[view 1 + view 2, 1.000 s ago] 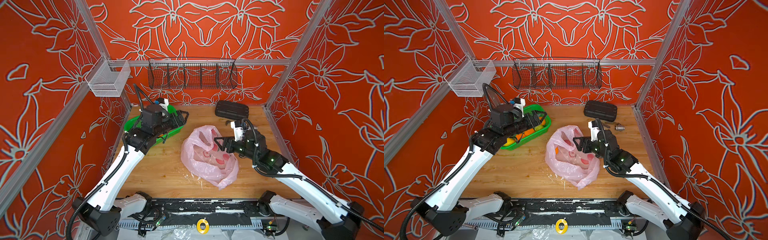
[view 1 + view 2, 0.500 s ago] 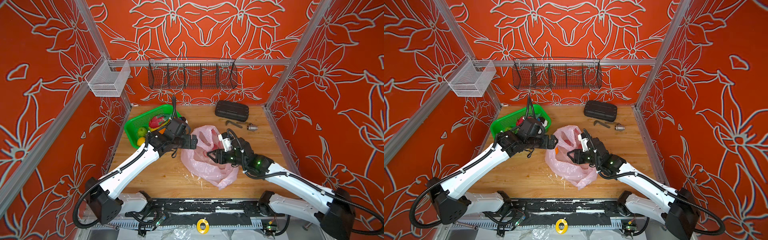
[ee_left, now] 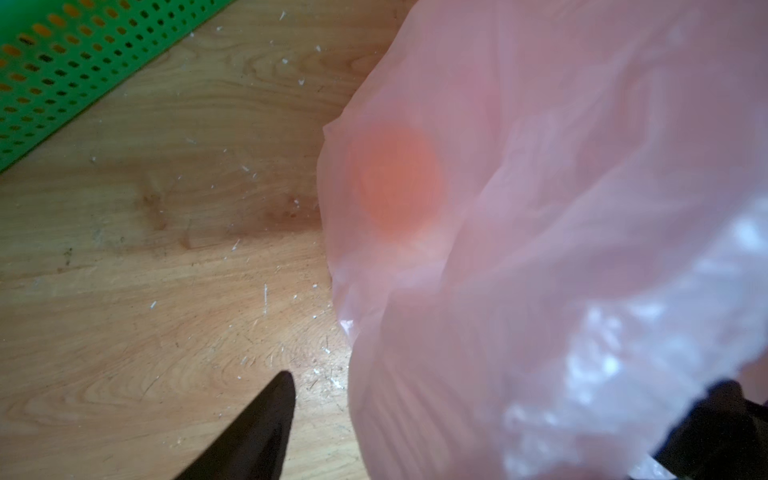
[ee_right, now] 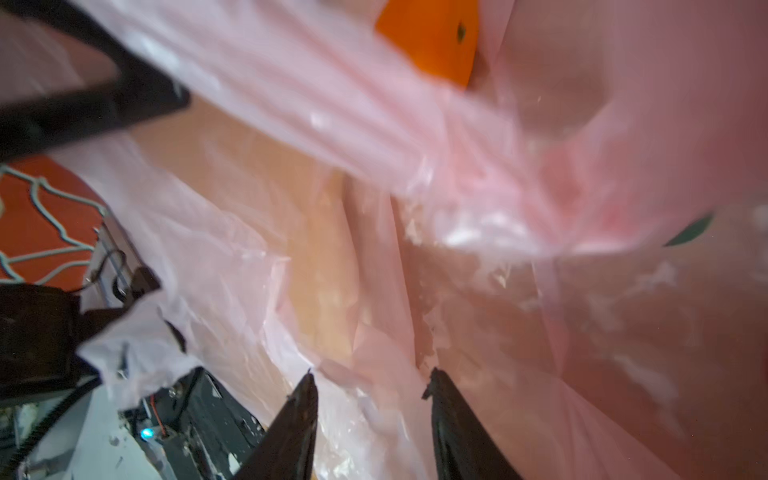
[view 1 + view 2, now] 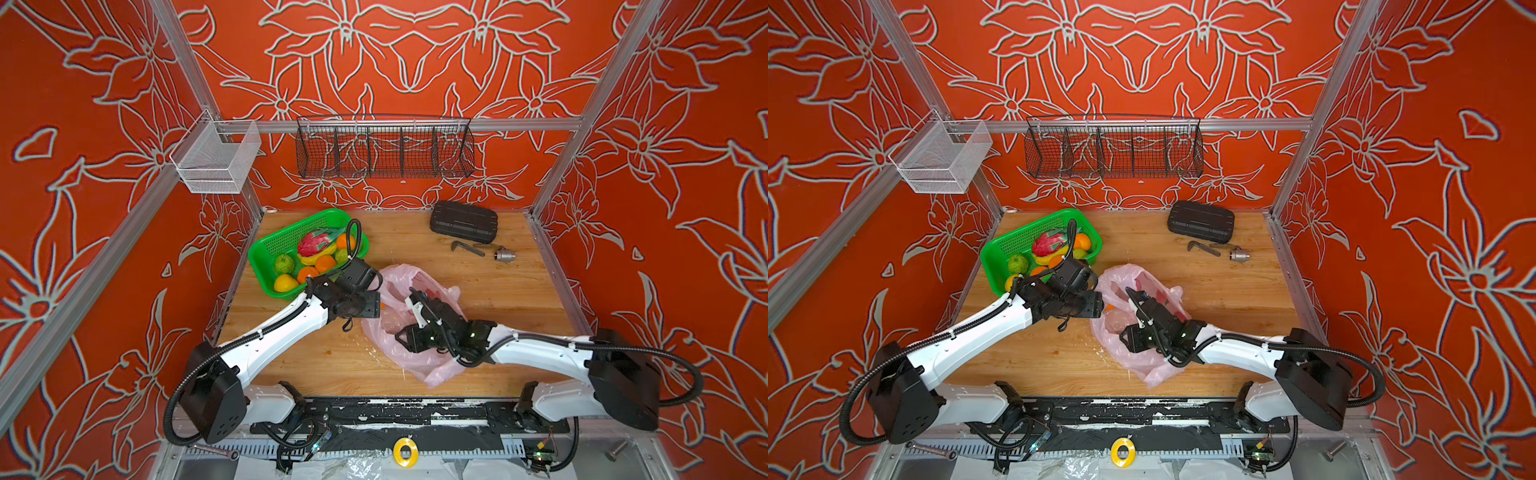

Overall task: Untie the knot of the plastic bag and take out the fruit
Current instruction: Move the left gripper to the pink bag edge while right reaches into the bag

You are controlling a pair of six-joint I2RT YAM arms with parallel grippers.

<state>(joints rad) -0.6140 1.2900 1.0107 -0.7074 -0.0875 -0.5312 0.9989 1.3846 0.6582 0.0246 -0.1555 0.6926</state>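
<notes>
The pale pink plastic bag (image 5: 419, 291) lies crumpled mid-table in both top views, its mouth loose. No knot shows in any view. An orange fruit (image 4: 432, 41) sits inside the bag and shows through the film (image 3: 395, 178). More fruit, among them a pink dragon fruit (image 5: 313, 243), fills the green basket (image 5: 270, 245). My left gripper (image 5: 377, 305) is at the bag's left edge, its jaws wide with film between them (image 3: 505, 380). My right gripper (image 5: 402, 338) is low in the bag's front part, open, a fold of film between its fingertips (image 4: 372, 380).
A black case (image 5: 463, 216) and loose metal tool parts (image 5: 467, 248) lie at the back right. A black wire rack (image 5: 384, 145) and a white mesh basket (image 5: 216, 160) hang on the walls. The green basket stands close behind my left arm.
My left arm swung from over the green basket to the bag's left edge. My right gripper moved toward the front of the bag and its jaws narrowed.
</notes>
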